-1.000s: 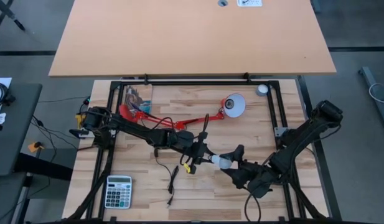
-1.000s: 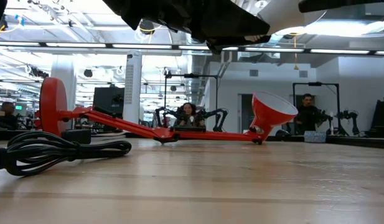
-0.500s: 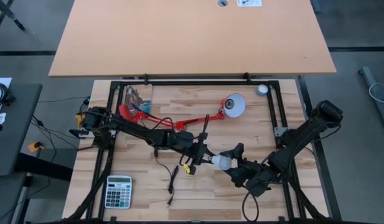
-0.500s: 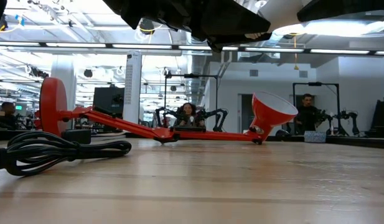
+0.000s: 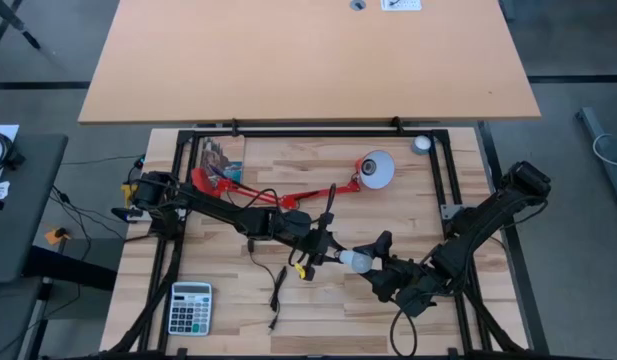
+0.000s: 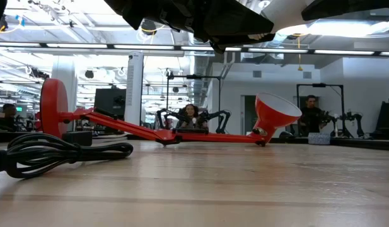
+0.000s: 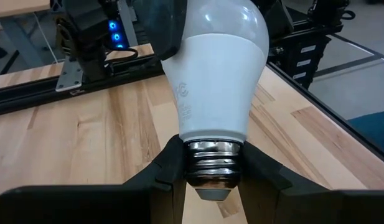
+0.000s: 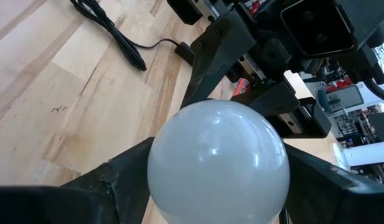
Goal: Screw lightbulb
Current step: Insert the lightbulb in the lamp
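Lightbulb (image 5: 360,260): held above the counter (image 5: 288,160), mid-front, between both pincers.
Left pincer (image 7: 207,180): clenched on the metal screw base.
Right pincer (image 8: 216,180): clamped around the white globe.

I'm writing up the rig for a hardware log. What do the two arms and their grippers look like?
Both arms are black, slim and jointed. The left arm has a black cable along it and yellow marks near the left gripper. The right arm is bulkier at its joints and ends in the right gripper. Each has two matte dark fingers with broad angular faces. Blue lights glow near the right arm's base.
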You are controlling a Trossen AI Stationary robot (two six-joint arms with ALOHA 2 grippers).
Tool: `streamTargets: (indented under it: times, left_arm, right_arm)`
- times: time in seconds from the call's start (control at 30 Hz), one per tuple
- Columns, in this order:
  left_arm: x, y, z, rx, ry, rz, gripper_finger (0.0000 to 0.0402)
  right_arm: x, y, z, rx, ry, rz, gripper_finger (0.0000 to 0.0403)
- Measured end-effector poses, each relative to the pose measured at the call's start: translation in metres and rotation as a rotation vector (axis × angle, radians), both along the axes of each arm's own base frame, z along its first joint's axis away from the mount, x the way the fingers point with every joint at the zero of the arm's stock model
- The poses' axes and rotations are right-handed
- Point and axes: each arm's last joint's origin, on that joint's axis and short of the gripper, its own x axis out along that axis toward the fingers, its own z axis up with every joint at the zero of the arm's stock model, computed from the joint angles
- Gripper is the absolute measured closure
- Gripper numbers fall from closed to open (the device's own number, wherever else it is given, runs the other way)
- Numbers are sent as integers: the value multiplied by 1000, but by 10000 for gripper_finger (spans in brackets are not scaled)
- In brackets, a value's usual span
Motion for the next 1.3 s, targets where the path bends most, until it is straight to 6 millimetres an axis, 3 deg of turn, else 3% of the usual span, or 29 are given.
streamTargets:
  times: [0.23,0.47,0.63,0.87,1.03,1.3]
  left_arm:
    - [0,0,0,-12,4,4,290]
    - [-2,2,0,14,26,62,236]
    - [-12,8,4,119,114,218,210]
    - [-29,21,5,286,265,431,206]
    - [-27,50,-16,444,366,673,206]
    - [-16,90,-61,439,486,791,206]
  right_arm:
    - [0,0,0,6,-2,-2,104]
    - [-1,0,0,47,-17,-23,105]
    - [-4,-4,-4,44,15,-58,105]
    - [-10,-17,-11,11,56,-169,105]
    - [-6,-40,-6,29,18,-311,105]
    - [-8,-92,-1,20,57,-570,105]
